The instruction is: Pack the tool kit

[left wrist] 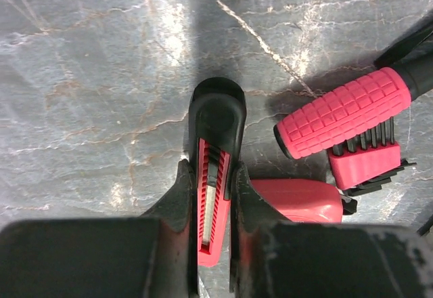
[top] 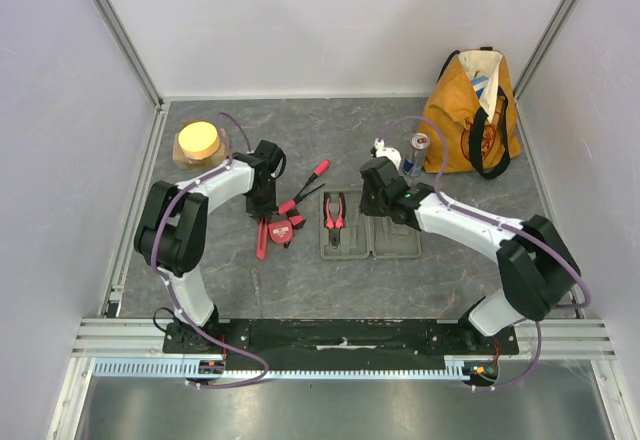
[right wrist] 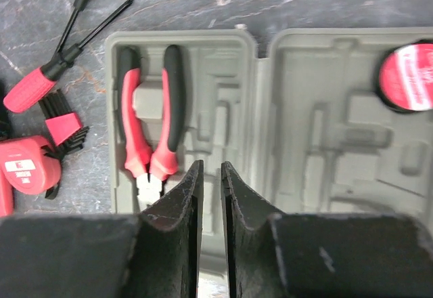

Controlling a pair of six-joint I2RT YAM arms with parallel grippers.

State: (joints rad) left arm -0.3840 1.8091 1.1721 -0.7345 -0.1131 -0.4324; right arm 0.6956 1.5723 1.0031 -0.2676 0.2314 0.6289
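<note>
The tool kit's grey case lies open in the middle of the table, with red-and-black pliers seated in its left half. A round black disc with a red face sits at the far right corner of the right half. My right gripper hovers over the case hinge, slightly open and empty. Left of the case lie the cutter, a red tape measure, hex keys and screwdrivers. My left gripper is shut on the cutter.
An orange tote bag stands at the back right. A drink can stands just left of it. A yellow round object sits at the back left. White walls close in the table.
</note>
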